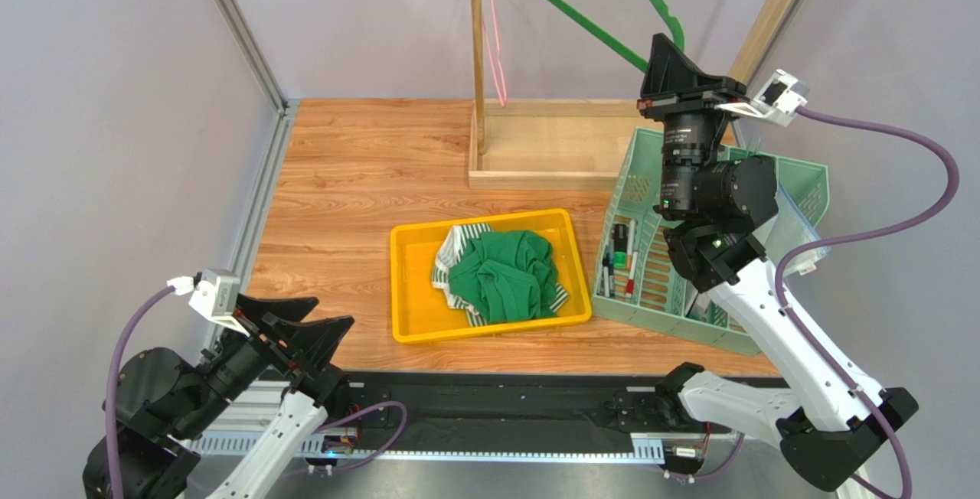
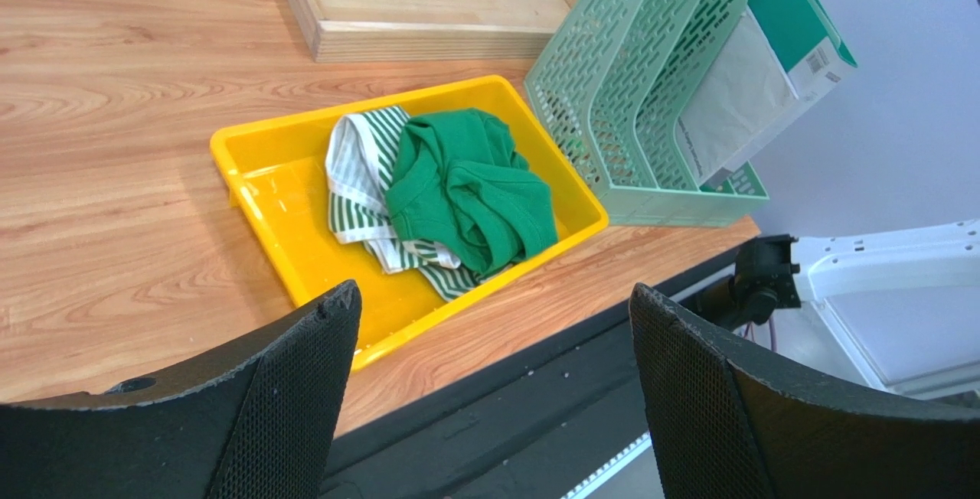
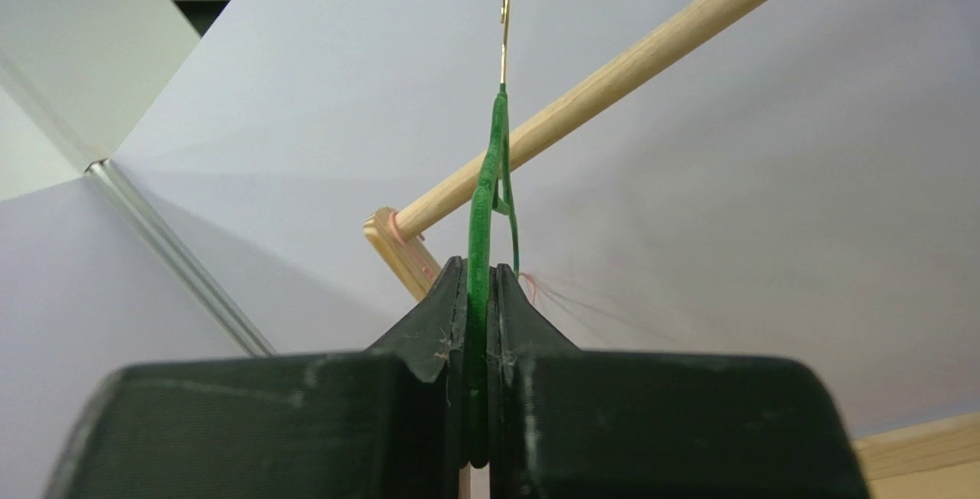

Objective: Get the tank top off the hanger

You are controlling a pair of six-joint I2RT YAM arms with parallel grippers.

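Note:
The green tank top [image 1: 503, 275] lies crumpled with a green-and-white striped garment [image 1: 452, 256] in the yellow tray [image 1: 416, 327]; it also shows in the left wrist view [image 2: 474, 189]. My right gripper [image 1: 665, 54] is raised at the back right and is shut on the bare green hanger [image 1: 587, 11]. In the right wrist view the hanger [image 3: 483, 206] stands edge-on between my fingertips [image 3: 480, 281], its gold hook pointing up. My left gripper [image 1: 308, 329] is open and empty, raised at the near left by the table's front edge; its fingers [image 2: 288, 396] frame the tray.
A wooden rack with an upright post [image 1: 476, 40] and base [image 1: 552, 160] stands at the back. Its dowel rail [image 3: 644, 69] runs behind the hanger. A mint file organizer [image 1: 644, 258] with pens and papers stands right of the tray. A pink cord [image 1: 497, 28] hangs by the post.

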